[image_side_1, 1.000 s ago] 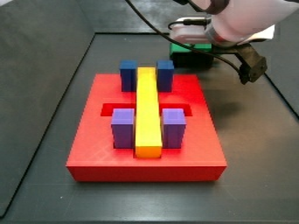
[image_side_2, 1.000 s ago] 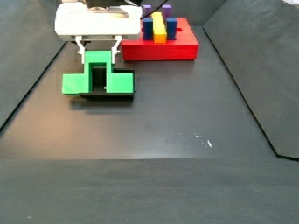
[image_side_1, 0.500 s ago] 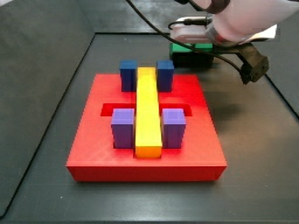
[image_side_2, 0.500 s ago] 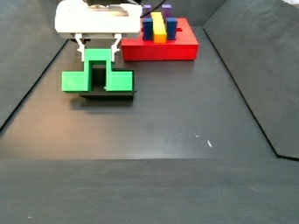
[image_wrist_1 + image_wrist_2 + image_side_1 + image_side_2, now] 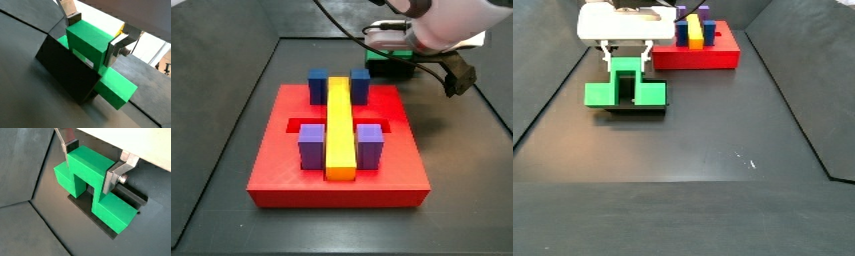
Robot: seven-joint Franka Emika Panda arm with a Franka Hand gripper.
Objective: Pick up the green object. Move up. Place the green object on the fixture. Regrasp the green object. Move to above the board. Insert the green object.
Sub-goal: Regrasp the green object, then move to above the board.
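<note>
The green object (image 5: 625, 93) rests on the small black fixture (image 5: 633, 109), its two feet at the holder and its raised arch upward. My gripper (image 5: 625, 58) stands right above it. In both wrist views the silver fingers (image 5: 115, 177) press against two opposite sides of the raised arch (image 5: 90, 45), so the gripper (image 5: 93, 35) is shut on the green object (image 5: 90, 169). The black fixture (image 5: 67, 72) shows dark beneath the feet. In a side view the gripper (image 5: 393, 42) and green object (image 5: 393, 57) sit behind the board (image 5: 278, 172).
The red board (image 5: 716, 58) carries a long yellow bar (image 5: 339, 118), two blue blocks (image 5: 318, 80) and two purple blocks (image 5: 310, 150). It lies beside the fixture. The dark floor has raised edges at its sides.
</note>
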